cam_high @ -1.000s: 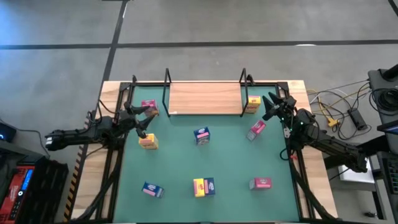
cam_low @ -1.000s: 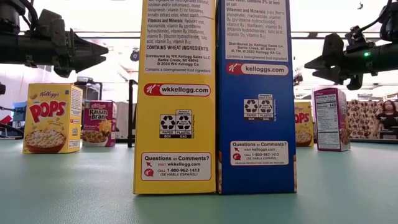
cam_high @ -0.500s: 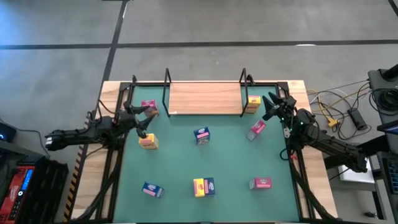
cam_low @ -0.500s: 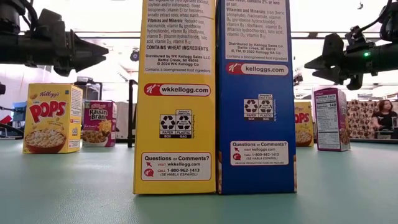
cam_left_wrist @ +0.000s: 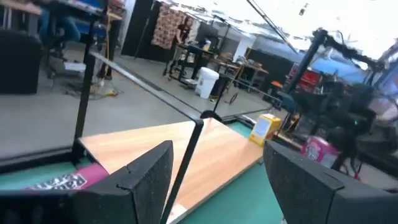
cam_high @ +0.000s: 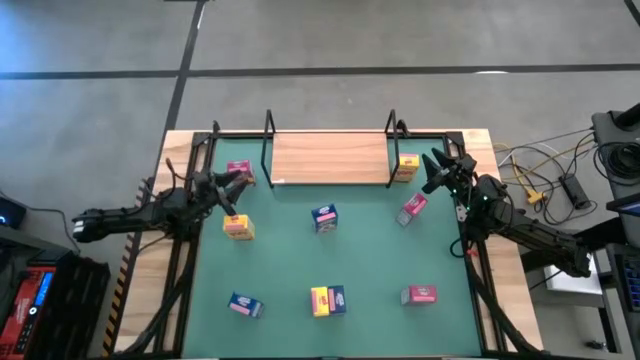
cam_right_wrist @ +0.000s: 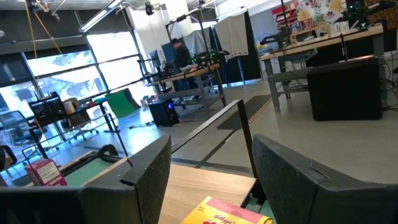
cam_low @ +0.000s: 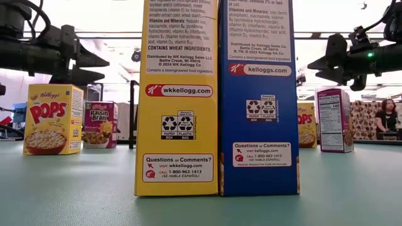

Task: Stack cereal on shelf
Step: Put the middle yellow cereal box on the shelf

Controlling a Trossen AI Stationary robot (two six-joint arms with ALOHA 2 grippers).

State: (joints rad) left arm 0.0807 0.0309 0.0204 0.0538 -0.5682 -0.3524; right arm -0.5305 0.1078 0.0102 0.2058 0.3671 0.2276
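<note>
The left gripper [cam_high: 237, 189], a dark two-finger claw, hangs released above the left side of the large green mat [cam_high: 330, 255], with nothing between its spread fingers; it sits between a small pink-magenta cardboard cereal box [cam_high: 239, 172] near the shelf's left end and a small yellow-orange cardboard cereal box [cam_high: 238, 227] just below it. The right gripper [cam_high: 432, 172], also dark and two-fingered, hovers with its fingers parted and empty near the shelf's right end, beside a second yellow-orange box [cam_high: 407, 167] and above a tilted pink-magenta box [cam_high: 412, 208]. The shelf [cam_high: 330, 158], a light wood rectangular board with thin black wire uprights, lies along the far edge of the mat with no box on it. A blue cardboard box [cam_high: 324, 218] stands mid-mat; along the near edge are another blue box [cam_high: 245, 306], a yellow-orange and blue pair [cam_high: 328, 300] touching side by side, and a third pink-magenta box [cam_high: 418, 295]. A person [cam_low: 385, 117] shows far behind in the low view
</note>
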